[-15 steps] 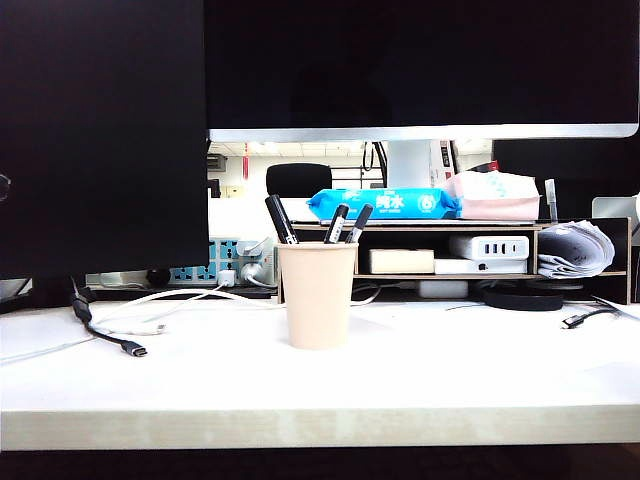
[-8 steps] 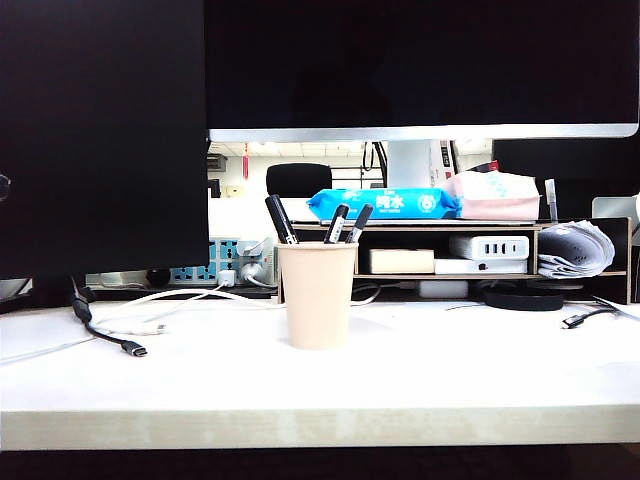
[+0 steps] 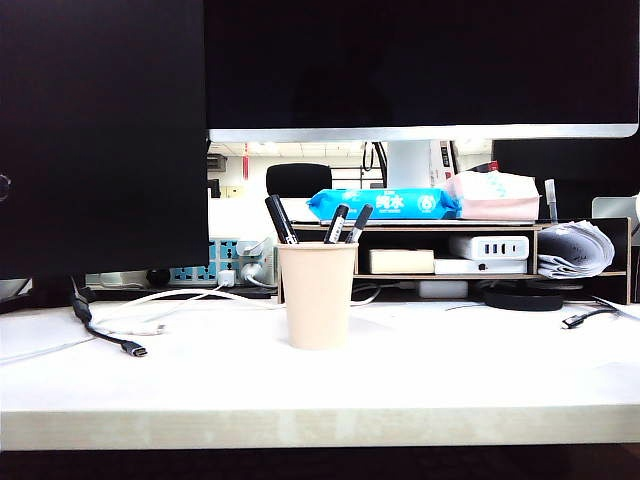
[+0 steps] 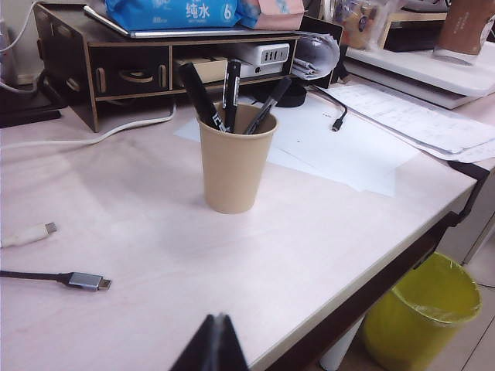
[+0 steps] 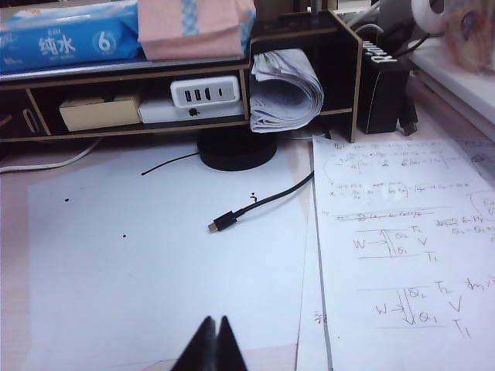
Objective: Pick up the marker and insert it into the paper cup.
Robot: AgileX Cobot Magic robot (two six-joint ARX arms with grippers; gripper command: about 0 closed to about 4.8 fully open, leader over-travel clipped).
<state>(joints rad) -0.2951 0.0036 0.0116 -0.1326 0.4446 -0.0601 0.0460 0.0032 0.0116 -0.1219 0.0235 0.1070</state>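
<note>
The cream paper cup point(image 3: 318, 295) stands upright mid-table. The thick black marker point(image 3: 281, 220) leans inside it, against the rim's left side, with two thinner pens point(image 3: 337, 224) beside it. In the left wrist view the cup point(image 4: 234, 166) and the marker point(image 4: 199, 97) lie well ahead of my left gripper point(image 4: 217, 318), which is shut and empty near the table's front edge. My right gripper point(image 5: 213, 321) is shut and empty above white paper; the cup is outside its view. Neither gripper appears in the exterior view.
A dark wooden desk shelf point(image 3: 440, 228) with wipes and chargers stands behind the cup, under a monitor point(image 3: 420, 60). Loose cables point(image 3: 120, 340) lie at the left, a USB cable point(image 5: 255, 205) and written sheets point(image 5: 402, 255) at the right. A yellow bin point(image 4: 421, 317) sits below the table edge.
</note>
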